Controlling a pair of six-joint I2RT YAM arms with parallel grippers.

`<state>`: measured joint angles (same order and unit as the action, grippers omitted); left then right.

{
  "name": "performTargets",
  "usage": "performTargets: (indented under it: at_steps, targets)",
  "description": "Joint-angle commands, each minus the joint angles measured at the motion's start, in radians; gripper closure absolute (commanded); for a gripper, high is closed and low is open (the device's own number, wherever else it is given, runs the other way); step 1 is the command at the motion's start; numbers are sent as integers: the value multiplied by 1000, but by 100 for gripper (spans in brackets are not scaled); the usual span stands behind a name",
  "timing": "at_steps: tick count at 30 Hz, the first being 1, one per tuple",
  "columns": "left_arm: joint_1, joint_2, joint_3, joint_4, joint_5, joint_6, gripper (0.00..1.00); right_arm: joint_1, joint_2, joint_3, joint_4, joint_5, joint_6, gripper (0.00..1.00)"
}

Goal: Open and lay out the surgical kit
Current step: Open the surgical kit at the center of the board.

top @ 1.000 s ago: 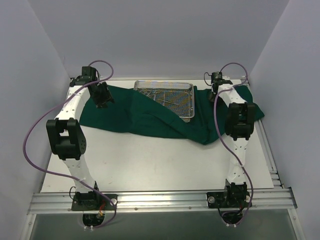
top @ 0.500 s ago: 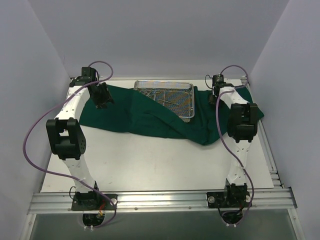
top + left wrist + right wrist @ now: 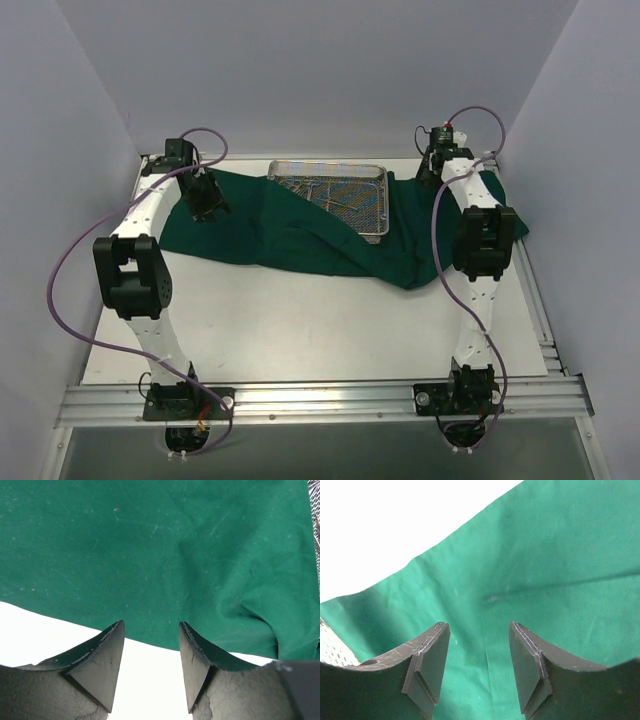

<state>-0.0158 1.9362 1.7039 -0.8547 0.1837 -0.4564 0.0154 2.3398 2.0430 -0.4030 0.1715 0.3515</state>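
The dark green drape (image 3: 300, 235) lies spread across the far half of the table. The silver wire-mesh tray (image 3: 378, 205) sits on the table at the back middle, with several small steel instruments (image 3: 335, 195) inside. My left gripper (image 3: 207, 205) is open and empty over the drape's left part; in the left wrist view its fingers (image 3: 107, 652) straddle the drape's near edge (image 3: 150, 580). My right gripper (image 3: 432, 170) is open and empty above the drape's far right corner (image 3: 545, 570). A sliver of mesh (image 3: 332, 647) shows at that view's left edge.
White walls close in the table on the left, back and right. A metal rail (image 3: 320, 400) carrying both arm bases runs along the near edge. Bare white tabletop (image 3: 300, 320) lies between the drape and the rail. Purple cables loop from both arms.
My right gripper has moved toward the back wall, further over the drape's far right corner. The left gripper has shifted very slightly. The drape and tray have not moved.
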Motion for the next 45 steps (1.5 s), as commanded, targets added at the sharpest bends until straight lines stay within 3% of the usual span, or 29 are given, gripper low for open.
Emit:
performTargets:
  at_steps: [1, 18, 24, 28, 39, 45]
  targets:
    - [8, -14, 13, 31, 20, 7, 44, -8, 45, 55, -48, 42, 15, 50]
    - [10, 0, 22, 26, 28, 10, 44, -11, 165, 112, -33, 59, 20, 59]
    - [11, 6, 26, 26, 28, 10, 44, -40, 182, 138, -51, 85, 58, 67]
    - [10, 9, 28, 26, 31, 9, 44, -61, 181, 129, -39, 48, 73, 74]
    - [11, 12, 23, 28, 26, 9, 44, -94, 128, 19, 97, -159, 153, 74]
    - [11, 7, 23, 29, 25, 7, 44, -115, 113, -15, 138, -231, 207, 87]
